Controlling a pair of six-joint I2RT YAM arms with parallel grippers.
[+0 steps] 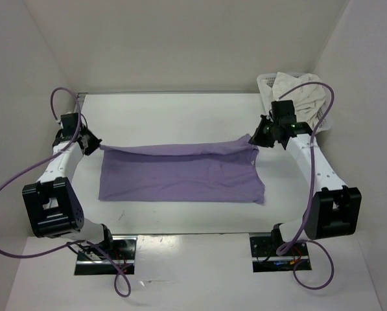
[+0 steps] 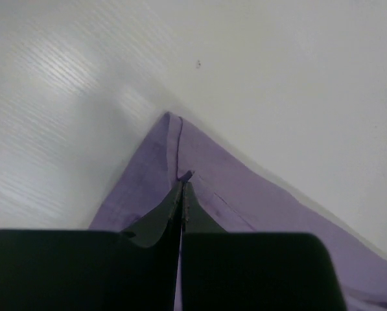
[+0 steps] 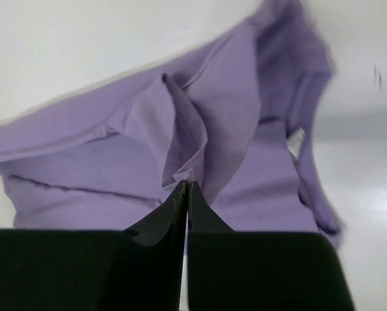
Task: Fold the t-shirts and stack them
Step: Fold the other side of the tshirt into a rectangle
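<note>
The lavender t-shirt [image 1: 180, 178] lies mid tabletop [image 1: 180, 116]. The left tool [image 1: 96, 146] at 9 o'clock and the right tool [image 1: 255, 138] at 3 are closed tight on its far corners. Folding seems barely begun; the cream t-shirt [image 1: 297, 91] waits in the basket [image 1: 266, 81] at 1 o'clock.

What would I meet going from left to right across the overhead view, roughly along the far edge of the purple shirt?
The left gripper, shut on one corner of the shirt → lavender t-shirt → right gripper, shut on the other corner → white mesh basket, furthest right.
</note>
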